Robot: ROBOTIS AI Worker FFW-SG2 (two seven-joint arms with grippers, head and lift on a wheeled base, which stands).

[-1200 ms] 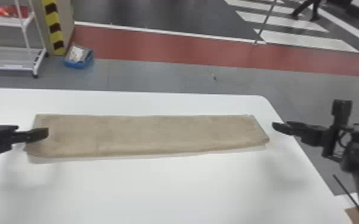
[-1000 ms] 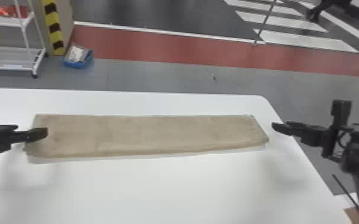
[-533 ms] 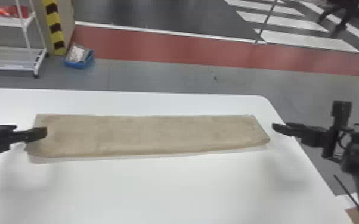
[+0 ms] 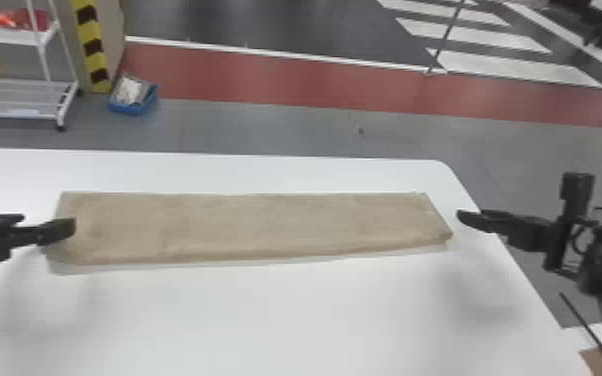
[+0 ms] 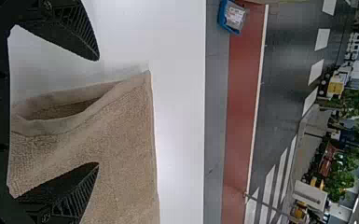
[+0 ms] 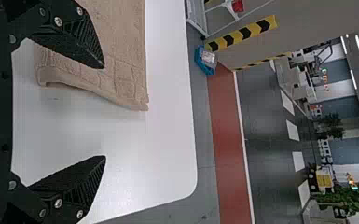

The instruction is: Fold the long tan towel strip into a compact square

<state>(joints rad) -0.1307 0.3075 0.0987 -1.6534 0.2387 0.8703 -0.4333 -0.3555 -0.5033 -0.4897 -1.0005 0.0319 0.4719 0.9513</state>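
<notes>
"Inspector, where is the towel lying?"

"It is lying on the table, stretching from left to right as a long, narrow strip. Its far side is running almost level with the table's far edge, and its right end is slanting."

"How are its layers sitting?"

"At the left end they are parting, and a gap is opening between them in the left wrist view. At the right end the edge is curving slightly."

"And the left gripper?"

"It is hanging at the towel's left end. Its fingers are standing wide apart, released, and the parted end is showing between them. Whether they are touching the cloth, I am not able to tell."

"The right gripper?"

"It is hanging just beside the right end, near the table's right edge. Its fingers are also standing wide apart, released. In the right wrist view, one is overlapping the towel and the other is showing against the white table."

"Surroundings?"

"Beyond the table, a blue bin is sitting on the floor, near a white rack and a striped post. Red material is resting on the rack's upper shelf."
</notes>
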